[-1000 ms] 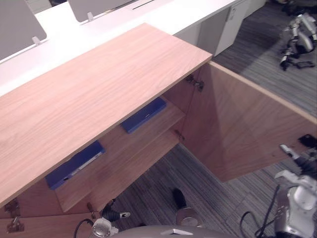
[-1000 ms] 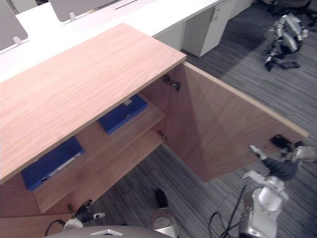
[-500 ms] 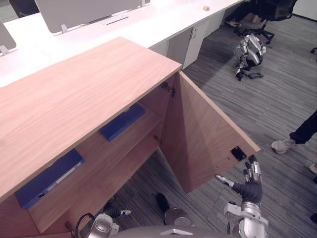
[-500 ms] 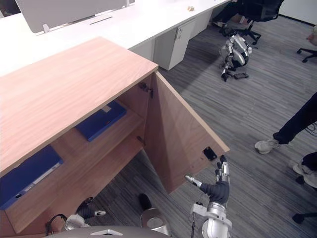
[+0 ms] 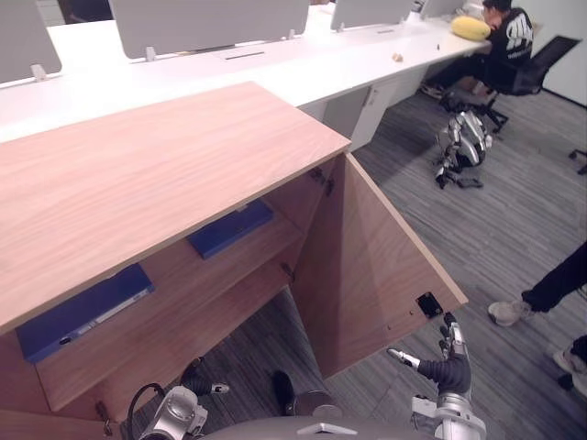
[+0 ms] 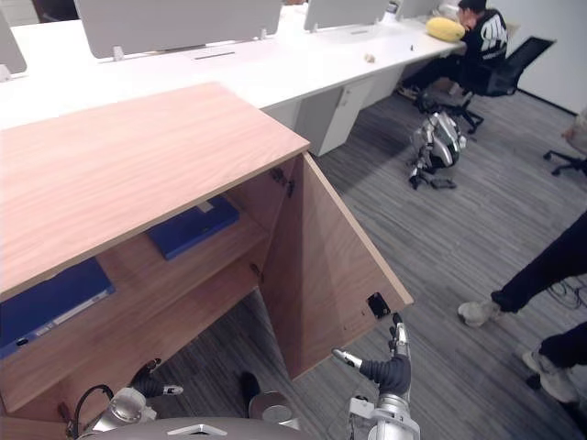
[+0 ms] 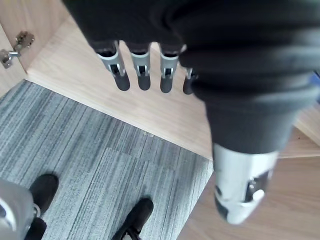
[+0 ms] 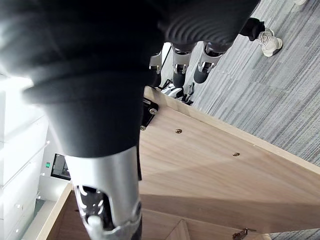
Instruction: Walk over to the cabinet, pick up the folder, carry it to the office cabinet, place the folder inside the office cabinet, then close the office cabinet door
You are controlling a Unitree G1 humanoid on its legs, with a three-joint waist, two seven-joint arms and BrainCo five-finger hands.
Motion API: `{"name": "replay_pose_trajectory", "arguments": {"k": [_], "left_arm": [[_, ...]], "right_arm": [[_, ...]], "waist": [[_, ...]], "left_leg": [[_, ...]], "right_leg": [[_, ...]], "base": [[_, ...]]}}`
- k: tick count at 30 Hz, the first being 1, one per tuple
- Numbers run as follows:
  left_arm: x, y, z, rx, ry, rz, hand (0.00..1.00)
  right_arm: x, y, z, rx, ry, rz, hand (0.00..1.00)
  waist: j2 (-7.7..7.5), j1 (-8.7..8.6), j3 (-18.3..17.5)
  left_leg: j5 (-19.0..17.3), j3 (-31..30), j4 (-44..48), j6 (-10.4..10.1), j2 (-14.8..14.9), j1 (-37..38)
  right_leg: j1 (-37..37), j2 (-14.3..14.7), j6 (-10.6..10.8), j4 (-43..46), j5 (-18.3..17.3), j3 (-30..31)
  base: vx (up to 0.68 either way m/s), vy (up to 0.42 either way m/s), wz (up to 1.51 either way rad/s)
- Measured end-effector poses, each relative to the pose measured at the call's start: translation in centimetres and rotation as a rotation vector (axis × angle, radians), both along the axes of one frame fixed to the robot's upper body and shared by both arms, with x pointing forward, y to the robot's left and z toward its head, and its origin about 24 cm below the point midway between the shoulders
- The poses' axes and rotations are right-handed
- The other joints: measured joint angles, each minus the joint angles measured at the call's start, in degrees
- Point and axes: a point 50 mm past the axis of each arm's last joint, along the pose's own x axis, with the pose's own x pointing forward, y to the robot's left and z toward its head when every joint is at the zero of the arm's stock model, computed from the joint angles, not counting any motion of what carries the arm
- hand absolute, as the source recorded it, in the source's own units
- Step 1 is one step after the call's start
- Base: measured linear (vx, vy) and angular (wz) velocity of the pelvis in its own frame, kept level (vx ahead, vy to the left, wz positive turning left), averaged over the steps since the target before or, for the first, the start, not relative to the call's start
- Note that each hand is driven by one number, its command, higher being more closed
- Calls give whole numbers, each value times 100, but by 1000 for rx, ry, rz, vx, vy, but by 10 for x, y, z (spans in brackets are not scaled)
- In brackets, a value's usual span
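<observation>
Where the right arm rises at the lower right of the head views, the right hand (image 5: 444,370) stands with its fingers (image 5: 449,335) straight up and its thumb spread to the side, and it holds nothing. The fingertips are close to the free lower corner of the cabinet door (image 5: 367,247), just beside a small black latch (image 5: 427,304) on the door's inner face. Whether they touch the wood cannot be told. In the right wrist view the same fingers reach past the door's edge near that latch.

The left hand (image 7: 165,25) hangs low at the robot's left. Its fingers (image 7: 142,70) are straight and loose with nothing in them, and they point at the cabinet's bottom board (image 7: 150,110) above the grey striped carpet (image 7: 100,170).

The door stands about half open, hinged at the right end of the wooden cabinet (image 5: 147,174). Inside, a blue folder (image 5: 229,229) lies flat on the shelf (image 5: 183,293) near the hinges. A second folder (image 5: 78,312), also blue, lies flat on the same shelf, well apart toward the left end.

Behind the cabinet runs a long white desk (image 5: 275,69) with grey screens. At its far right end a seated person (image 5: 503,32) in a dark top sits near a yellow thing (image 5: 470,26) on the desk. A silver robot (image 5: 463,147) sits on the carpet near that chair. At the right edge are a person's dark trouser leg (image 5: 559,284) and pale shoe (image 5: 507,313).
</observation>
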Motion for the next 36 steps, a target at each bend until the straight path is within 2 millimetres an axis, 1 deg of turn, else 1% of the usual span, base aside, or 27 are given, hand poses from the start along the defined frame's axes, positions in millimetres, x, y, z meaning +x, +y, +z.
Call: {"name": "replay_pose_trajectory", "arguments": {"k": [2, 4, 5, 6, 7, 8, 10, 11, 12, 13, 14, 15, 17, 18, 21, 23, 24, 26, 28, 29, 30, 31, 32, 33, 34, 35, 36], "left_arm": [[-1, 5, 0, 12, 7, 8, 0], [0, 9, 1, 27, 9, 5, 0], [3, 13, 2, 44, 12, -10, 0], [5, 15, 2, 49, 16, -13, 0], [6, 15, 2, 50, 15, -14, 0], [9, 15, 3, 53, 10, -15, 0], [11, 17, 4, 58, 5, -15, 0], [13, 12, 4, 45, 1, -19, 0], [14, 12, 4, 46, -1, -20, 0], [14, 13, 5, 47, -3, -21, 0], [10, 14, 4, 48, 6, -17, 0], [-1, 8, -1, 28, 37, -7, 0], [-10, 2, -5, 12, 57, -3, 0], [-10, -1, -5, 6, 55, -4, 0], [-12, -4, -6, -3, 61, -5, 0], [-13, -7, -7, -7, 64, -12, 0], [-13, -8, -7, -10, 64, -17, 0], [-12, -10, -7, -12, 65, -33, 0], [-12, -13, -7, -17, 62, -50, 0], [-11, -14, -7, -18, 59, -60, 0], [-10, -16, -7, -19, 56, -70, 0], [-9, -16, -7, -20, 54, -72, 0], [-8, -19, -7, -24, 51, -84, 0], [-6, -23, -6, -34, 44, -88, 0], [-5, -25, -6, -39, 41, -89, 0], [-5, -27, -6, -46, 40, -88, 0], [-5, -28, -6, -47, 40, -88, 0]], "right_arm": [[1, 6, -3, 28, 7, 23, 0], [2, 13, -6, 58, 19, 79, 0], [2, 17, -8, 90, 35, 120, 0], [2, 22, -9, 107, 50, 166, 0], [2, 24, -10, 114, 57, 191, 0], [1, 30, -12, 149, 70, 239, 0], [-1, 40, -14, 197, 89, 330, 0], [-1, 48, -15, 227, 97, 393, 0], [-2, 53, -15, 244, 99, 425, 0], [-1, 63, -14, 276, 91, 479, 0], [2, 70, -10, 293, 66, 508, 0], [13, 78, -1, 289, 3, 527, 0], [24, 79, 11, 260, -81, 507, 0], [32, 74, 21, 234, -146, 475, 0], [38, 61, 35, 168, -221, 410, 0], [40, 54, 38, 143, -246, 381, 0], [39, 52, 38, 135, -245, 372, 0], [40, 52, 38, 136, -246, 376, 0], [46, 56, 37, 141, -253, 396, 0], [53, 59, 32, 144, -247, 421, 0], [61, 61, 26, 136, -227, 455, 0], [65, 62, 23, 128, -217, 476, 0], [74, 62, 17, 112, -192, 512, 0], [83, 61, 12, 97, -176, 529, 0], [87, 61, 10, 91, -168, 533, 0], [94, 60, 6, 80, -152, 541, 0], [97, 59, 5, 75, -145, 542, 0]], "waist": [[-65, 19, -3], [-161, 72, 1], [-215, 103, -6], [-234, 129, -5], [-243, 131, -2], [-273, 138, -1], [-305, 155, 3], [-237, 181, 11], [-240, 181, 9], [-365, 252, -12], [-465, 339, -75], [-384, 393, -105], [-298, 380, -132], [-236, 383, -120], [-178, 369, -117], [-164, 342, -121], [-161, 335, -122], [-149, 313, -119], [-110, 330, -131], [-84, 362, -133], [-36, 412, -144], [-7, 427, -141], [83, 448, -161], [181, 510, -153], [209, 553, -165], [280, 625, -189], [339, 661, -190]], "left_leg": [[6, -49, -2, 19, 4, 4], [37, -54, -8, 53, 19, 3], [65, -66, -24, 63, 39, 3], [104, -78, -87, 72, 77, 9], [120, -82, -109, 65, 94, 11], [138, -117, -117, 63, 103, 13], [330, -133, -386, 50, 87, 128], [544, -150, -723, 34, 171, 219], [608, -203, -831, -4, 201, 230], [741, -272, -1024, -70, 122, 315], [891, -243, -1148, -119, 33, 373], [1017, -225, -1377, -159, 42, 499], [1198, -215, -1571, -225, 27, 611], [1209, -195, -1572, -236, 28, 617], [1180, -47, -1572, -245, 29, 696], [1132, 48, -1572, -238, 3, 706], [1105, 102, -1572, -240, -20, 702], [1079, 111, -1571, -213, -53, 684], [1048, 106, -1573, -201, -79, 661], [1032, 88, -1573, -186, -101, 642], [1023, 44, -1574, -169, -131, 581], [1020, 12, -1574, -163, -153, 547], [1023, -76, -1574, -122, -192, 432], [1034, -191, -1574, -85, -235, 339], [1055, -240, -1573, -40, -252, 302], [1074, -358, -1573, -2, -286, 239], [1077, -415, -1573, 9, -297, 201]], "right_leg": [[17, -15, -69, -9, -62, -135], [18, -11, -20, -42, -117, -184], [27, -4, 118, -72, -221, -231], [30, 27, 237, -79, -336, -243], [22, 46, 200, -44, -369, -242], [23, 51, 217, 7, -445, -254], [57, 82, 541, -56, -676, -262], [42, 221, 388, 73, -694, -266], [34, 268, 140, 264, -558, -248], [235, 171, 240, 422, -680, -196], [369, 42, 293, 242, -645, -175], [377, 88, 266, 230, -601, -173], [366, 123, 270, 231, -592, -189], [370, 137, 256, 202, -480, -169], [414, 160, 233, 99, -368, -49], [405, 158, 243, 45, -289, 46], [407, 145, 229, 6, -260, 73], [420, 118, 238, -12, -258, 79], [416, 90, 252, -13, -287, 70], [407, 64, 266, -14, -315, 49], [385, 33, 265, -15, -321, 21], [368, 17, 266, -21, -322, 6], [308, -30, 266, -27, -330, -92], [280, -83, 274, -52, -336, -171], [279, -114, 276, -71, -337, -235], [288, -165, 279, -103, -337, -333], [286, -180, 281, -106, -336, -389]], "base": [[-52, -4, -6], [-60, -13, -20], [-69, -40, -17], [-56, -44, -13], [-40, -41, -5], [-33, -44, 1], [-39, -60, 3], [-32, -53, 14], [5, -34, 36], [50, -39, 34], [49, -63, 20], [21, -67, 2], [20, -42, 5], [34, -39, -2], [23, 3, -28], [14, 30, -31], [9, 30, -24], [2, 31, -7], [-5, 12, 3], [11, 23, 11], [23, 22, 15], [23, 17, 27], [41, 29, 39], [33, 24, 44], [48, 37, 48], [44, 33, 41], [70, 44, 53]]}}
